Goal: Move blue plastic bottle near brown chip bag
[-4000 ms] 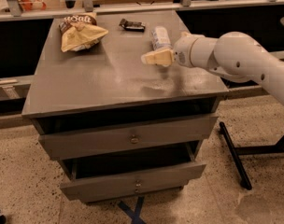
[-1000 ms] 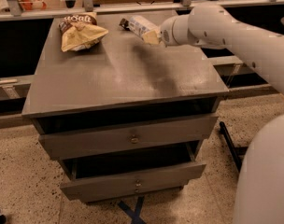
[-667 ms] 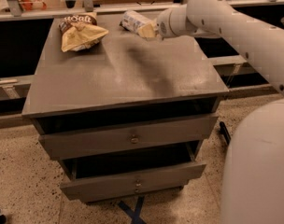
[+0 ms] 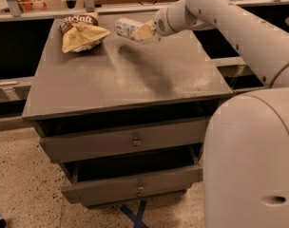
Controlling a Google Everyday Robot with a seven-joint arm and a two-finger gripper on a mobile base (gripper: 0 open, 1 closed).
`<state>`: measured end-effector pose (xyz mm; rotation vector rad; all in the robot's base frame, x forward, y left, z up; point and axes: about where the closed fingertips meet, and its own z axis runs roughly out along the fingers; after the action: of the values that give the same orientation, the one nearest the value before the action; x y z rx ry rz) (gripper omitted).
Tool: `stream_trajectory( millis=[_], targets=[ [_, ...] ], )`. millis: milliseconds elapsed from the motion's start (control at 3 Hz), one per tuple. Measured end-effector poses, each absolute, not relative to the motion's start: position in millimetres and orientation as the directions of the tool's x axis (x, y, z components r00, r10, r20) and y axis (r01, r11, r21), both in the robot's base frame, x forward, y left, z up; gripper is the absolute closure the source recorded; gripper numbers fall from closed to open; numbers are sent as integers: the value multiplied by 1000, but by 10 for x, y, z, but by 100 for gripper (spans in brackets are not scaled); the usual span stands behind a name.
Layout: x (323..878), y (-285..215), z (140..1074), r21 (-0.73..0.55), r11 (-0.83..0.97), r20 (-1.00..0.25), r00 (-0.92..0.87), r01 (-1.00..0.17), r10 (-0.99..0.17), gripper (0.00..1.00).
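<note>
**Transport step, bottle in the grasp.** We see the gripper (image 4: 141,33) held above the rear part of the grey cabinet top (image 4: 135,82). Its tan fingers (image 4: 147,31) are closed on the blue plastic bottle (image 4: 125,27). The bottle lies roughly level in the grasp and is clear of the surface, and a soft shadow falls on the top below it. Its free end points left, toward the brown chip bag (image 4: 82,34). The bag rests on the rear left corner of the top, with its dark band toward the back. Bottle and bag are near each other but apart, and a strip of bare surface shows between them. The white arm (image 4: 220,13) reaches in from the right. Below the top, the drawers (image 4: 130,141) stand partly pulled out.

We judge the carry to be nearly done, with the placing not yet begun. The next move calls for a short descent onto the bare strip just right of the bag. The pincer should open only once the bottle has support. A round bottle laid on its side may roll, so we would expect a low, gentle release. The gripper should then lift straight up, so that it disturbs neither the bottle nor the bag.
</note>
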<state>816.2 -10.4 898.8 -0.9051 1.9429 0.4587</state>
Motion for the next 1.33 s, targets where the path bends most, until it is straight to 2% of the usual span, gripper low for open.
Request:
stream_trajectory(
  millis=[333, 667, 1333],
  targets=[
    [8114, 25, 8882, -9, 626, -844, -330, -780, -424, 100],
    [8050, 148, 8811, 19, 598, -835, -341, -802, -432, 85],
    [7922, 285, 8742, 62, 566, -828, -359, -822, -431, 38]
  ],
)
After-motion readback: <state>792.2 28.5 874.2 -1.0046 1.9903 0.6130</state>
